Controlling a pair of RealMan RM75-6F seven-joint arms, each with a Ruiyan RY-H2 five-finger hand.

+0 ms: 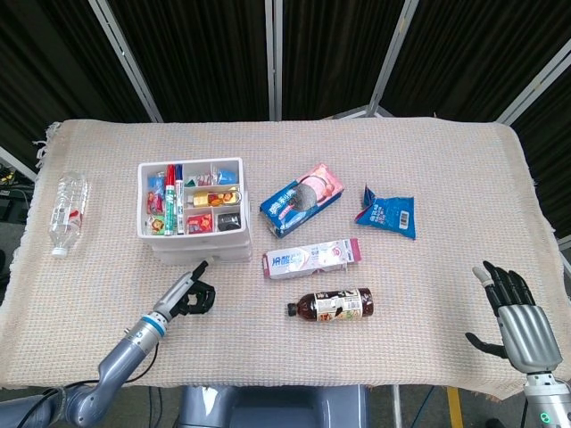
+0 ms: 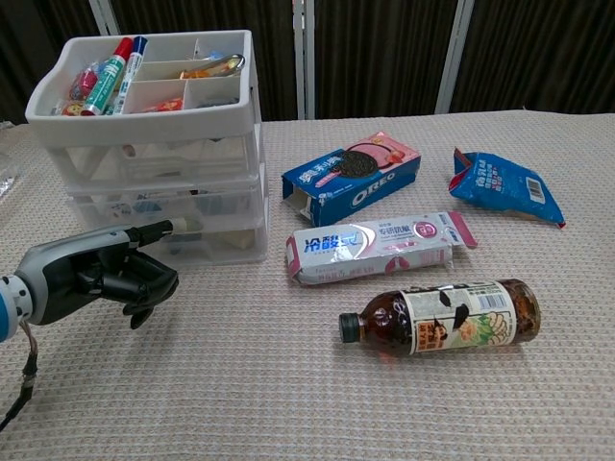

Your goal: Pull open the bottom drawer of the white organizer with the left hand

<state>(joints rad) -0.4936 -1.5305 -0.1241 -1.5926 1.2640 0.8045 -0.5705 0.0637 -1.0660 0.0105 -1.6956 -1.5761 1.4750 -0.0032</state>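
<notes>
The white organizer [image 1: 234, 203] [image 2: 154, 120] stands at the left of the table, with markers and small items in its top tray. Its bottom drawer [image 1: 227, 254] [image 2: 226, 242] sits flush with the drawers above. My left hand [image 1: 187, 292] [image 2: 91, 274] hovers above the cloth just in front of that drawer. One finger points at the drawer front and its tip reaches the drawer's middle; the other fingers are curled in and hold nothing. My right hand [image 1: 517, 323] hovers at the near right edge, fingers spread and empty.
Right of the organizer lie an Oreo box [image 1: 302, 198] [image 2: 351, 178], a toothpaste box [image 1: 312, 259] [image 2: 380, 247] and a brown drink bottle [image 1: 335, 305] [image 2: 442, 317]. A blue snack bag [image 1: 390, 212] [image 2: 504, 182] lies further right. A clear water bottle [image 1: 68, 210] lies at the far left.
</notes>
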